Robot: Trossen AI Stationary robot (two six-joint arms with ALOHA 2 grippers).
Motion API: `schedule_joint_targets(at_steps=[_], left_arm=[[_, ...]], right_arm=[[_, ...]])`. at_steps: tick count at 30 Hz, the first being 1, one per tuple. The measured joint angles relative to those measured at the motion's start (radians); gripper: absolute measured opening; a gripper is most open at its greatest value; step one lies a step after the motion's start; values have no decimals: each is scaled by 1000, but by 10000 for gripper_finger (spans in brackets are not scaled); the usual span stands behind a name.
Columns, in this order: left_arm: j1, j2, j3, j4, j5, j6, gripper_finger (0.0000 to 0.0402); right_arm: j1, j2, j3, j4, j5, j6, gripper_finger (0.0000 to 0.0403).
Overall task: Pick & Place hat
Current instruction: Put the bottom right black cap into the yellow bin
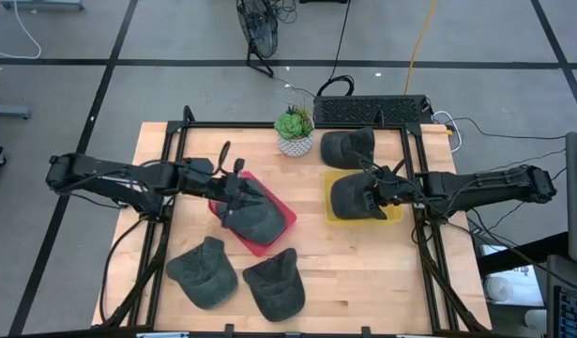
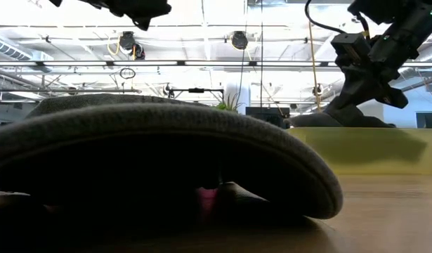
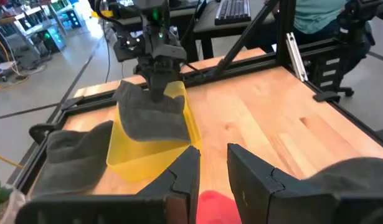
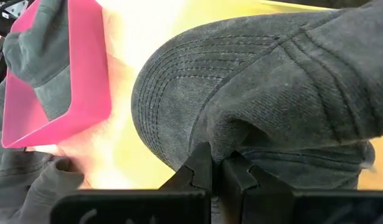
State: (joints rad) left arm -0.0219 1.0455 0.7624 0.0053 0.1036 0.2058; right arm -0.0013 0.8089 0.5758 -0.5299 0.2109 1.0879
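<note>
Several grey caps are in view. One cap [image 1: 356, 199] lies in the yellow tray [image 1: 392, 215], and my right gripper [image 1: 371, 194] is shut on it; the left wrist view shows it [image 3: 151, 118] draped over the tray's wall [image 3: 147, 160]. Another cap [image 1: 253, 214] rests across the red tray [image 1: 287, 222]. My left gripper [image 1: 234, 186] hovers over that cap's far-left part, its fingers open [image 3: 213, 171] with red showing between them. It does not touch the cap. My right gripper pinches a raised fold of the cap's crown [image 4: 219, 146] between its two fingers [image 4: 200, 165]. It comes from above, slanting in from the table's right [image 3: 155, 93]. The cap sags below the fingers, its lower part on the yellow tray, its brim over the tray's floor.
A third cap [image 1: 349, 145] lies on the table beyond the yellow tray. Two more caps [image 1: 202, 272] [image 1: 274, 284] lie near the front edge; one [image 2: 166, 154] fills the low view. A potted plant [image 1: 294, 131] stands at the far edge. Black frame rails [image 1: 171, 150] border the table.
</note>
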Motion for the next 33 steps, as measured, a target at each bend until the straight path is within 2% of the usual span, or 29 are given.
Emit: schedule_joint_targets(at_steps=[6,12,17,28,33], left_arm=[[0,-54,0,-44,-11,11,88],[0,-88,0,-39,-109,-26,88],[0,-91,0,-38,-105,-31,88],[0,-91,0,-1,-104,-78,88],[-6,-91,0,-2,-104,-76,88]], right_arm=[[-21,30,0,-2,-1,0,0],[-57,83,0,5,-16,0,0],[-79,127,0,11,-29,-11,2],[-97,190,0,169,-2,-133,31],[-97,189,0,157,1,-142,58]])
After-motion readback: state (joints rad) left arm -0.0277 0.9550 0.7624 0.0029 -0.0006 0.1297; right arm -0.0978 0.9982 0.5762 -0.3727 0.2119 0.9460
